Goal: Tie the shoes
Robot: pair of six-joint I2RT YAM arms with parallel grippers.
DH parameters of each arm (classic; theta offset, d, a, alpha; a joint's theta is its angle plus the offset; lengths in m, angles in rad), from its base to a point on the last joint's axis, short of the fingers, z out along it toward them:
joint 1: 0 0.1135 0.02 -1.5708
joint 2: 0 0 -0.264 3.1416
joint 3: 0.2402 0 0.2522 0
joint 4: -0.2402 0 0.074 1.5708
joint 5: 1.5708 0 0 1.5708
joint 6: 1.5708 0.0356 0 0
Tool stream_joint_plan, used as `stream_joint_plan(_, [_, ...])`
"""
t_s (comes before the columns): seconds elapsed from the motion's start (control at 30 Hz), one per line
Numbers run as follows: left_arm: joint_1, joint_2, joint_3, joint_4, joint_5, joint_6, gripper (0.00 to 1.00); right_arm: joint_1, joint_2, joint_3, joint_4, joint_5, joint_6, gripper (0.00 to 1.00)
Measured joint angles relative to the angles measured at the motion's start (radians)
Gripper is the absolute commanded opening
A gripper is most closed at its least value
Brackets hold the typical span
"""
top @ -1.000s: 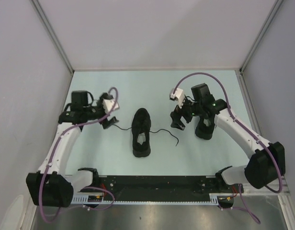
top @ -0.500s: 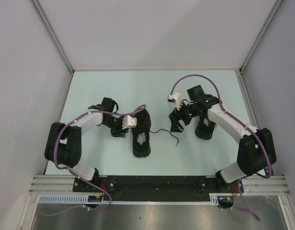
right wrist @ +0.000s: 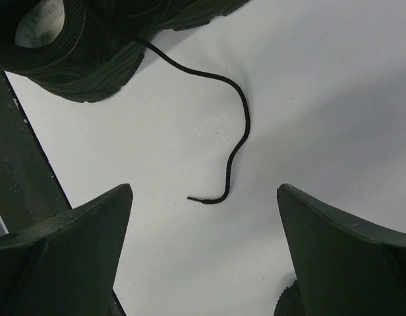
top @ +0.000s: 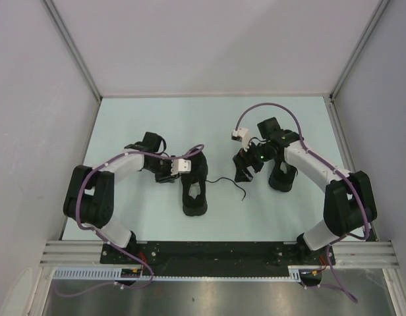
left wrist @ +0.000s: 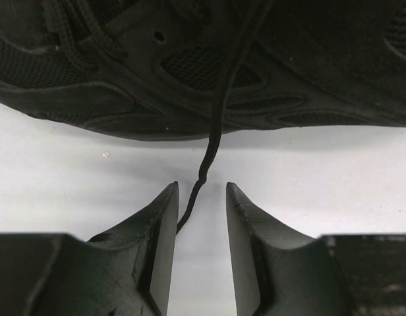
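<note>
Sneaker [top: 195,187]: upright on its sole mid-table [top: 157,118], between the two arms, toe pointing away from the bases, heel toward me; laces undone, one loose end trailing off each side
left lace [left wrist: 216,125]: comes down over the sneaker's side wall and runs onto the table, straight into the gap of my left claw; thin and limp, so I judge it will slip unless pinched squarely
left gripper [left wrist: 202,191]: low at the sneaker's left flank, jaws narrowly parted and straddling the lace, not yet pinched; looks lined up so a small close catches the strand
right lace [right wrist: 239,118]: snakes away from the sneaker in an S over bare table, tip lying free
right gripper [right wrist: 204,187]: jaws spread wide, holding nothing, hovering above the lace tip and apart from the sneaker; wide spread gives margin to drop around a curled end
step, my read: grabbing both ends before any crossing; no knot started
risk: left pinch may drag the sneaker; right tip may roll out of the jaws
</note>
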Motion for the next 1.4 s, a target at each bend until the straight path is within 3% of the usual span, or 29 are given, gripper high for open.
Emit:
stream_joint_plan(0.13, [-0.009,0.000,0.000,0.008,0.001,0.000,0.33,0.000,0.004,0.000,0.000,-0.003,0.011,0.95])
stream_joint_plan(0.27, [-0.012,0.002,0.000,0.011,0.015,0.000,0.06,-0.002,0.013,0.000,0.001,-0.003,0.023,0.95])
stream_joint_plan(0.33, [-0.013,0.002,0.000,0.010,0.030,0.000,0.00,-0.002,0.018,0.000,0.002,-0.003,0.026,0.95])
stream_joint_plan(0.5, [-0.014,-0.037,-0.007,0.010,0.065,-0.009,0.00,-0.002,0.026,0.000,0.003,-0.003,0.035,0.92])
stream_joint_plan(0.7, [-0.010,-0.187,-0.016,-0.025,0.139,-0.052,0.00,-0.006,0.034,0.000,0.021,-0.031,0.072,0.88])
stream_joint_plan(0.8, [-0.004,-0.252,-0.018,-0.032,0.205,-0.130,0.00,-0.006,0.053,0.000,0.043,-0.050,0.107,0.87])
stream_joint_plan(0.93, [-0.002,-0.336,-0.064,0.075,0.284,-0.327,0.00,-0.006,0.071,0.000,0.089,-0.078,0.168,0.86])
stream_joint_plan(1.2, [-0.006,-0.361,-0.154,0.345,0.338,-0.706,0.00,0.016,0.078,-0.011,0.164,-0.103,0.233,0.62])
stream_joint_plan(1.4, [-0.012,-0.336,-0.182,0.488,0.338,-0.866,0.00,0.048,0.090,-0.030,0.215,-0.112,0.269,0.45])
